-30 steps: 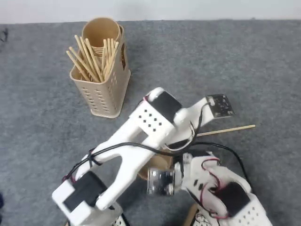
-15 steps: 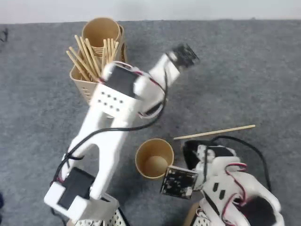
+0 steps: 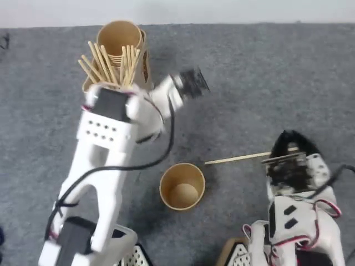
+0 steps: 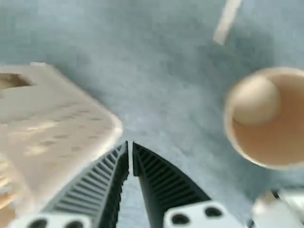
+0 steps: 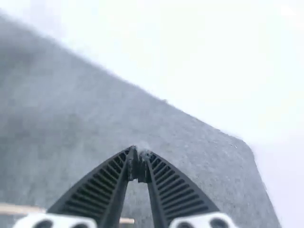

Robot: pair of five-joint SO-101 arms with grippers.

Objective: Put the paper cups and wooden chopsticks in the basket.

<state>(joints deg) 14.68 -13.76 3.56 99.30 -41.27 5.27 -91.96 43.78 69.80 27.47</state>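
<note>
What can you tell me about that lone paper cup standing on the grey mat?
The paper cup is tan, plain paper by its look, with a rolled rim. It stands upright on the grey mat, mouth up and empty, its paler round bottom showing. It is well apart from the basket. A loose chopstick lies on the mat nearby without touching it; nothing else touches it either.
</note>
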